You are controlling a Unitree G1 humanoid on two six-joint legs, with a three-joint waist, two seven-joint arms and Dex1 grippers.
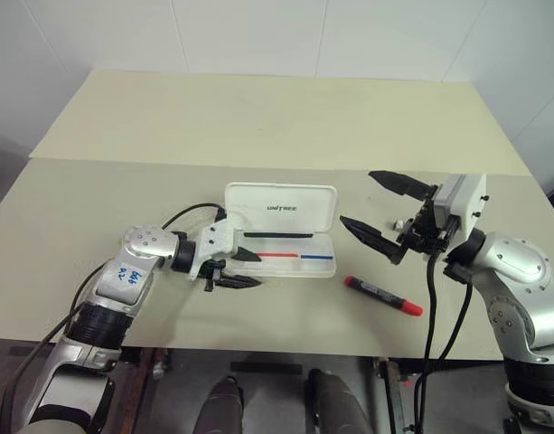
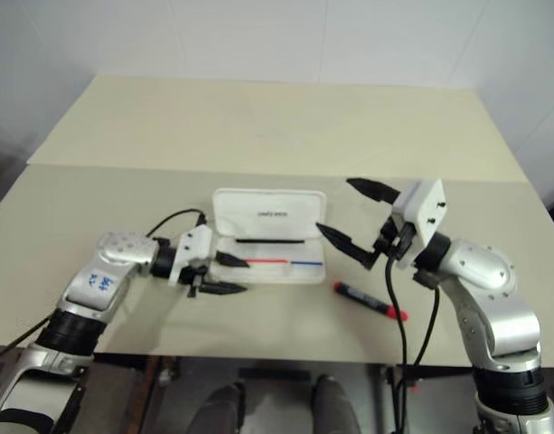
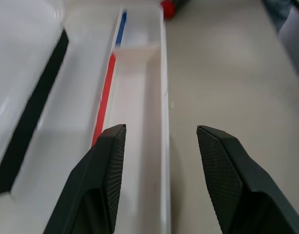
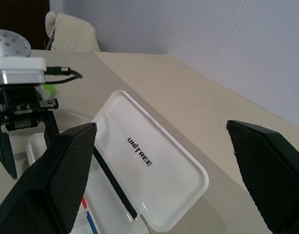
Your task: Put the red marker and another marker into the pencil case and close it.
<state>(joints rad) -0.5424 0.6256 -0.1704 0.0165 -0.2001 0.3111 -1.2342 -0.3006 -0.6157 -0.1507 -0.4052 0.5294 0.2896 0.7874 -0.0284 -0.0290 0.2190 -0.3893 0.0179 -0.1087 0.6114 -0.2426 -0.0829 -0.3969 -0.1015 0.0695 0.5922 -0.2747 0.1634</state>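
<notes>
red marker (image 1: pixel 382 296) on table | pencil case (image 1: pixel 281 231) open, lid up

A: In the left wrist view the red marker (image 3: pixel 169 7) is a red end cut off at the frame's edge; the rest can't be seen.

B: And the lime-green marker (image 4: pixel 49 89)?

A: Just a green sliver behind the left gripper (image 4: pixel 23 141) in the right wrist view (too little to tell how it lies).

B: The pencil case (image 3: pixel 139 122)?

A: Its tray runs out of the left wrist view, and the lid lettering (image 2: pixel 271 214) is small but readable from the head
</notes>
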